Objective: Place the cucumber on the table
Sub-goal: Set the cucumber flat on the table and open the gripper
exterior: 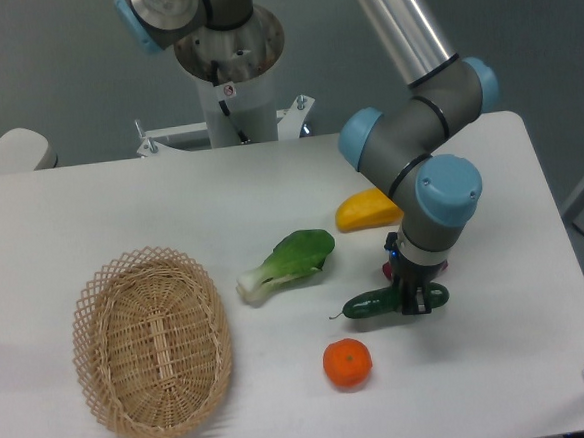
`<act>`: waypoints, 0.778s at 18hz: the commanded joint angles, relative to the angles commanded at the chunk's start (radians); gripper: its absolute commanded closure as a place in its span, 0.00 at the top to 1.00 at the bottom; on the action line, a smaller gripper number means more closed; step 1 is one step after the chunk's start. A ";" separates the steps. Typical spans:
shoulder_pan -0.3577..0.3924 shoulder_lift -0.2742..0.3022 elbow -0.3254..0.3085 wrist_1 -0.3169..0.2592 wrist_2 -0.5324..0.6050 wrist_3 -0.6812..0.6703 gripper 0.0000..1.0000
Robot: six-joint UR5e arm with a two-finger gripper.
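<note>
The white counter point(91, 213) fills most of the view, with the arm's base standing at its 12 o'clock edge. An oval wicker basket point(152, 344) lies at about 8 o'clock on the counter. The arm reaches down from the top of the view, its grey joints with blue caps bending over the right half of the counter. A leafy bok choy point(287, 262) lies near the centre, white stalk pointing toward the basket. At 2 o'clock from the bok choy sits a yellow-orange fruit point(362, 211), partly behind the arm. The end effector point(412, 298) points down and is clenched on the cucumber point(373, 305), grasping it toward its right end; the cucumber lies roughly level, its thin stem tip pointing to 9 o'clock, low over or on the counter; I cannot tell which. An orange point(347, 363) rests just at 7 o'clock from the cucumber. A small magenta vegetable point(387, 269) peeks out behind the end effector.
</note>
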 joint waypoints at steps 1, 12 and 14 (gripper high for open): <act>-0.002 -0.002 -0.003 0.002 -0.002 -0.002 0.24; -0.012 -0.018 -0.006 0.006 -0.006 -0.060 0.28; -0.012 -0.018 -0.005 0.006 -0.008 -0.058 0.38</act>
